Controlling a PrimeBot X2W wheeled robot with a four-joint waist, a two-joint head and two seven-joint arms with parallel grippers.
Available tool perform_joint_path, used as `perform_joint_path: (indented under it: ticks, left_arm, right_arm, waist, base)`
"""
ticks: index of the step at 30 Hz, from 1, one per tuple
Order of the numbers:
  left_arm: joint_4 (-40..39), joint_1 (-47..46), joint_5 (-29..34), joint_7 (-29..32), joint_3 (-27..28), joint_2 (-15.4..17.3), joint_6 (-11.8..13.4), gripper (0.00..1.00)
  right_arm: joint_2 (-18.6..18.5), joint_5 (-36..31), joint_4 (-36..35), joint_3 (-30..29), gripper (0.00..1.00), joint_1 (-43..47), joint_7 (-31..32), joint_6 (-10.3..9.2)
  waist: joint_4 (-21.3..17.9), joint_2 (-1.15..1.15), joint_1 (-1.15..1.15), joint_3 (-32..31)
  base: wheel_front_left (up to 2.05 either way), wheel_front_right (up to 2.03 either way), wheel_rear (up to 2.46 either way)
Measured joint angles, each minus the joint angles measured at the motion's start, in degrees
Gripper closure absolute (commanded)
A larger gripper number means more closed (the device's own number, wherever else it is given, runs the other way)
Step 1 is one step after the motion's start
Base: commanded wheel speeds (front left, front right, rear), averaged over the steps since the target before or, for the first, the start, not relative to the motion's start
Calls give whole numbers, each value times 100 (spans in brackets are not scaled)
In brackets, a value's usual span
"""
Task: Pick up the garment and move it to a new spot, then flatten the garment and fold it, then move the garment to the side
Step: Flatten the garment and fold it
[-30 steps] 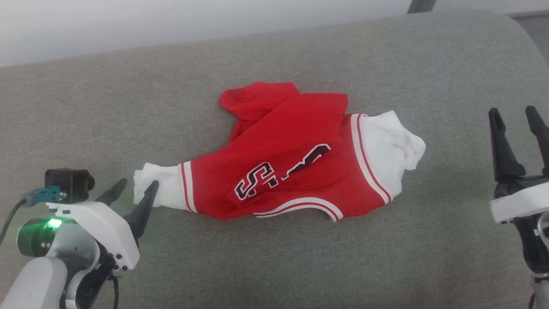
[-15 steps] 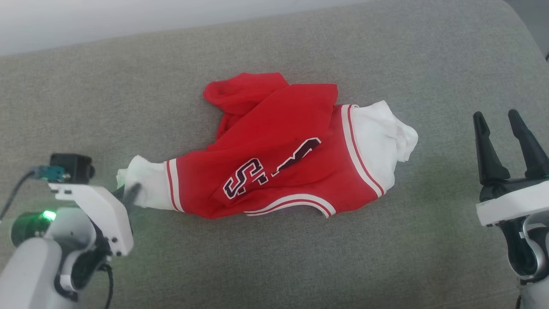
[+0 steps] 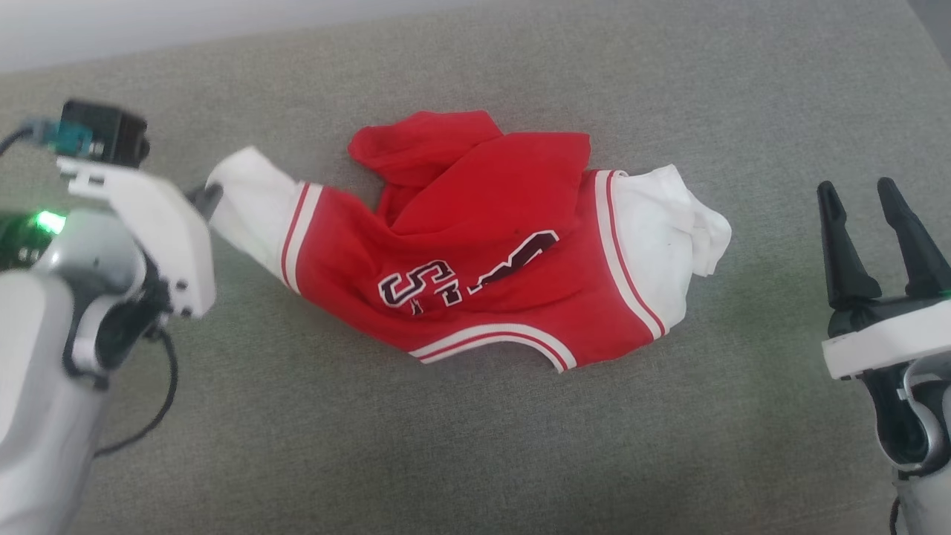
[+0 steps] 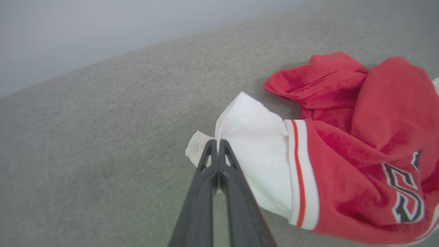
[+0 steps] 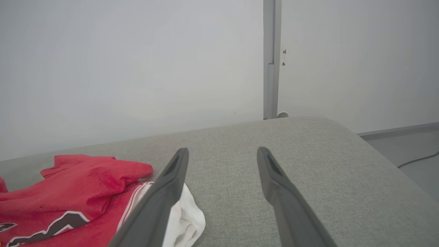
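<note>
Presently the head view shows the garment (image 3: 483,253) crumpled mid-cushion (image 3: 520,446), the left wrist view the left end effector (image 4: 217,144) clenched on its white sleeve (image 4: 253,151), the right wrist view the right end effector (image 5: 223,151) released, clear of it: pick-up in hand, right end effector's grip on the other white sleeve judged next.

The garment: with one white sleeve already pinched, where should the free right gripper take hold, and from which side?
Probably the other white sleeve, at its bunched cuff end, approached low from the robot's right. It sticks out past the striped trim toward the open right gripper, opposite the left gripper's pinch, so pulling apart should help spread the crumpled garment.
</note>
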Motion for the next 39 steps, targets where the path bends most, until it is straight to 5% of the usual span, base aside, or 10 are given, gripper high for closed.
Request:
perform_joint_path:
  ticks: [10, 13, 15, 27, 39]
  left_arm:
    - [1858, -1204, 268, -202, -726, -773, -450, 100]
    - [2174, -1321, 276, -314, -816, -881, -530, 54]
    - [2453, -1420, 275, -393, -856, -942, -597, 0]
    - [2800, -1665, 66, -224, -884, -988, -679, 0]
    - [1950, -1257, -38, 792, -1023, -916, -85, 0]
  right_arm:
    - [-62, 11, 162, 243, 0, -207, 36, 0]
    - [-66, 14, 209, 300, 0, -260, 34, 0]
    - [-87, 25, 249, 341, 0, -300, 31, 0]
    - [-213, 43, 348, 233, 0, -283, -15, 0]
    - [-163, -35, 166, 141, 0, -244, 92, 0]
  waist:
    - [7, 0, 0, 120]
    - [10, 0, 0, 130]
    - [26, 0, 0, 138]
    - [377, 0, 0, -3]
    - [632, 0, 0, -128]
  base:
    - [0, 0, 0]
    - [0, 0, 0]
    - [0, 0, 0]
    - [0, 0, 0]
    - [0, 0, 0]
